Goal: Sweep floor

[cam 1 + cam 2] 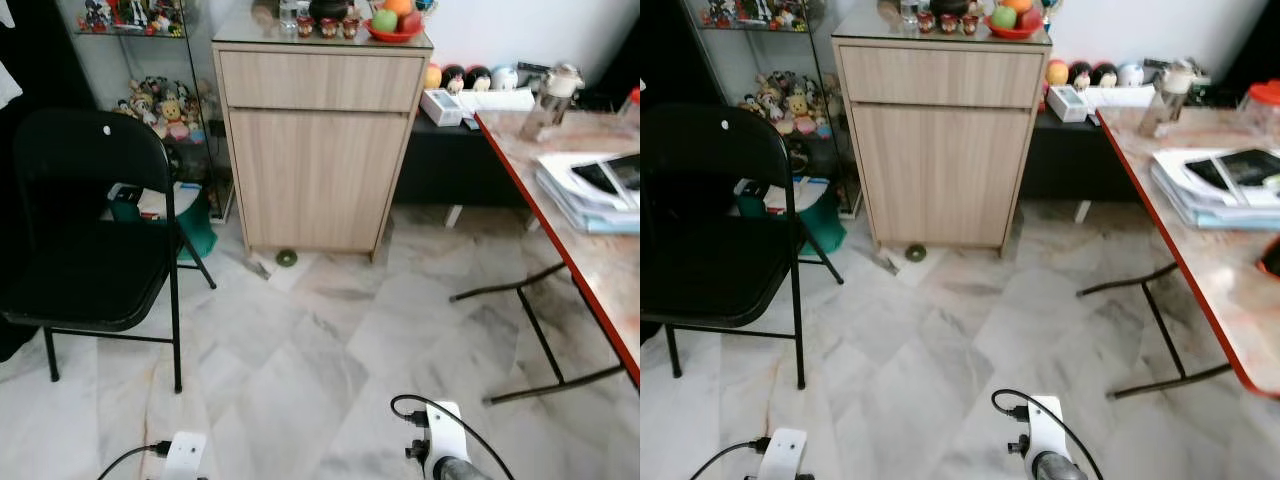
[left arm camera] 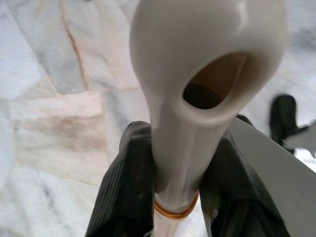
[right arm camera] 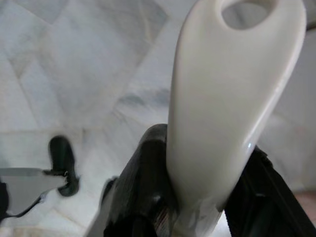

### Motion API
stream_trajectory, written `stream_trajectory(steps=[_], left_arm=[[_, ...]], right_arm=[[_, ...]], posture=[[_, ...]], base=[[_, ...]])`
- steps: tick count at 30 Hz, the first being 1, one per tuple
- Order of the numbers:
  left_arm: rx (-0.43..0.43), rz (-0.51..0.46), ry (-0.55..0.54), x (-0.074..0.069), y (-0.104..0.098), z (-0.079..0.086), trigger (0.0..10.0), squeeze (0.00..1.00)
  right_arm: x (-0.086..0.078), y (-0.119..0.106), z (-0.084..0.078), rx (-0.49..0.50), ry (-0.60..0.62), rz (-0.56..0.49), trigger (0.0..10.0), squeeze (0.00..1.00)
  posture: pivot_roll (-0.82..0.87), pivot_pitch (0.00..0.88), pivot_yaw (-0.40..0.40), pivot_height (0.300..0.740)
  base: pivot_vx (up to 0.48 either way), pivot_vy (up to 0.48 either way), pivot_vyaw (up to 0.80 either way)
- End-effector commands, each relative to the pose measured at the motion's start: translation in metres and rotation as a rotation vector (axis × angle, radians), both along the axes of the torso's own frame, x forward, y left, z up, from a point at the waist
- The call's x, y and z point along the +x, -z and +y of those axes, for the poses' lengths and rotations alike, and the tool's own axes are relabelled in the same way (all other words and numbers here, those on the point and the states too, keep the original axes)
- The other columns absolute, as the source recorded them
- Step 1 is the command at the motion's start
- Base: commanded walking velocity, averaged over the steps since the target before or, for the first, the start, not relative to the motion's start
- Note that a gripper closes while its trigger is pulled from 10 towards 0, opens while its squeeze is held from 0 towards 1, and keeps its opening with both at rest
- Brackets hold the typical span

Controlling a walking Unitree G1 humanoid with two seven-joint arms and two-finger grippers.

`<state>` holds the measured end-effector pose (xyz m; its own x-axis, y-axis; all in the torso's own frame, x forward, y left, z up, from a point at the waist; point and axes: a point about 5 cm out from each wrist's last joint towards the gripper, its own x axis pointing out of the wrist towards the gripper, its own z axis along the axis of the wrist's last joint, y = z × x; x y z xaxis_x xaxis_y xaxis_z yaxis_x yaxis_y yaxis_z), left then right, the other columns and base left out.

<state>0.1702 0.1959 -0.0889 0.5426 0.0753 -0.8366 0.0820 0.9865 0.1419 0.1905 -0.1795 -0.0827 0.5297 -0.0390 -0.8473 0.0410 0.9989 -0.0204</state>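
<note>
Left wrist view: left gripper (image 2: 174,197) clamped on a cream handle (image 2: 197,89) with a hanging hole at its end and an orange band low on the shaft, black fingers (image 2: 123,192) pressed against both sides, marble floor (image 2: 54,98) beyond. Right wrist view: right gripper (image 3: 197,197) closed the same way around a second cream handle end (image 3: 232,98), also pierced by a hole; whether broom or dustpan, cannot tell.

Head views: white wrist housings with black cables at the lower edge, left arm (image 1: 185,455) and right arm (image 1: 443,440). Ahead, wooden cabinet (image 1: 318,150) against the wall, red fruit bowl (image 1: 393,25) on top. Small round green object (image 1: 287,258) on the floor just in front of the cabinet base, a pale scrap (image 1: 258,268) beside it. Black folding chair (image 1: 85,220) to the left, glass shelf of figurines (image 1: 160,100) behind it. Red-edged table (image 1: 570,260) to the right, carrying stacked papers (image 1: 590,190) and a bottle (image 1: 553,100). No brand, label or writing legible anywhere.
</note>
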Motion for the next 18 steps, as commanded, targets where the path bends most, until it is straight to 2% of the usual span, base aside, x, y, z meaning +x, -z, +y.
stream_trajectory(steps=[1, 9, 18], left_arm=[[-0.013, -0.118, -0.015, 0.0205, -0.0183, 0.0322, 10.0, 0.00], [-0.013, -0.118, -0.007, 0.0212, -0.0181, 0.0300, 10.0, 0.00], [-0.008, -0.111, 0.002, 0.0195, -0.0160, 0.0250, 10.0, 0.00]], right_arm=[[-0.0091, 0.0013, -0.0100, 0.119, 0.202, -0.096, 10.0, 0.00], [-0.0093, 0.0013, -0.0099, 0.120, 0.194, -0.095, 10.0, 0.00], [-0.0093, 0.0012, -0.0105, 0.108, 0.167, -0.090, 10.0, 0.00]], posture=[[-0.07, 0.039, -0.012, 0.740], [-0.07, 0.034, -0.012, 0.740], [-0.07, 0.025, -0.014, 0.740]], base=[[-0.322, 0.000, 0.00], [-0.319, 0.000, 0.00], [0.000, 0.000, 0.00]])
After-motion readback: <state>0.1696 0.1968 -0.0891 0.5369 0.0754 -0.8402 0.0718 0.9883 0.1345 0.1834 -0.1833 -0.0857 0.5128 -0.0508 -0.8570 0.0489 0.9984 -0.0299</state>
